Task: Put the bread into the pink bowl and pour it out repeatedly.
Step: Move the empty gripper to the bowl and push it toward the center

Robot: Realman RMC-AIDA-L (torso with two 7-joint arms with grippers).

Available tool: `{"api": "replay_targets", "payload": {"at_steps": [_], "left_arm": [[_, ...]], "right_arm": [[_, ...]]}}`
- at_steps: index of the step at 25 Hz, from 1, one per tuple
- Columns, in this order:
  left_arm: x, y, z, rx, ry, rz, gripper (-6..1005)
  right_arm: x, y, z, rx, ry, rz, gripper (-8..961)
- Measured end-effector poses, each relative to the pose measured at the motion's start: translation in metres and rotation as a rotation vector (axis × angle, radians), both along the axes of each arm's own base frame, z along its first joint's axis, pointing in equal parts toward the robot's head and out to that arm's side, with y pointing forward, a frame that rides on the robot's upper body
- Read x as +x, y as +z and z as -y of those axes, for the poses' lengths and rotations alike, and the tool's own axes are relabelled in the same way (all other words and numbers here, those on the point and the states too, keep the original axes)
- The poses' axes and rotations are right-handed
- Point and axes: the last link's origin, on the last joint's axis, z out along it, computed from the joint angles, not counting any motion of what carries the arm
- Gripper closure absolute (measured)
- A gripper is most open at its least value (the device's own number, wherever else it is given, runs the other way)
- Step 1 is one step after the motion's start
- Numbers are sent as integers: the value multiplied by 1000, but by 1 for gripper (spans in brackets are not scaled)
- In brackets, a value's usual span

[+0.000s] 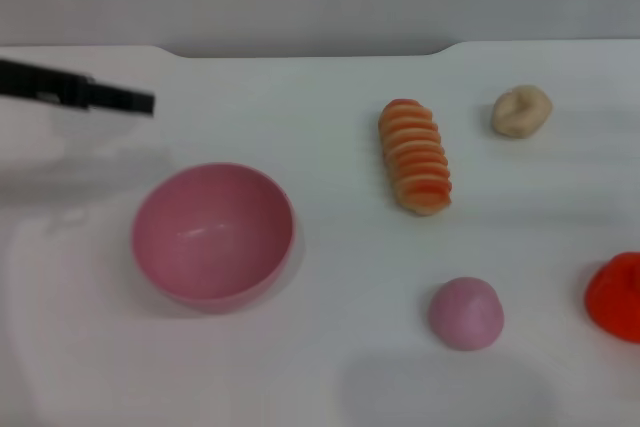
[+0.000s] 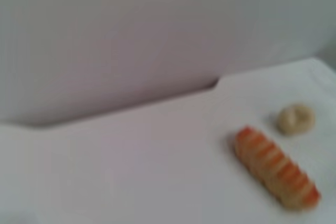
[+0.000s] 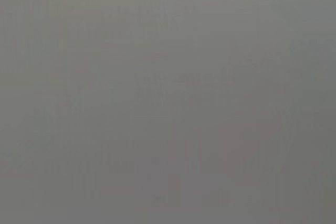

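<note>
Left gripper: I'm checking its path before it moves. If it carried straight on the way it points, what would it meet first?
The left gripper points across the white table toward the ridged orange toy bread. Nothing shows between them, so likely the bread, though its height is unclear. The glossy pink bowl lies off that line.

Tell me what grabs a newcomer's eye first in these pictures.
The round, glossy pink plastic bowl stands empty at the table's left. The ridged orange-and-cream toy bread loaf lies right of it, apart, with a small beige knotted lump beyond. The left gripper hangs above the far left, behind the bowl, holding nothing.
</note>
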Motion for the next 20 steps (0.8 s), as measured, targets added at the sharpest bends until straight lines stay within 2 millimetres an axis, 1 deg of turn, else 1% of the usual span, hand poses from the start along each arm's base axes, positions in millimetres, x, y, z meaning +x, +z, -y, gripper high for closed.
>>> {"api": "replay_targets", "payload": {"at_steps": [4, 8, 14, 20], "left_arm": [[-3, -17, 4, -41, 18, -48, 282], [-7, -28, 5, -47, 35, -90, 281], [-15, -40, 6, -48, 62, -147, 278], [-20, -46, 7, -51, 80, -169, 279]], "right_arm": [[-1, -2, 0, -6, 3, -2, 255], [-3, -4, -1, -10, 10, -3, 255], [-8, -6, -4, -15, 30, 1, 255], [-11, -6, -4, -15, 43, 2, 255]]}}
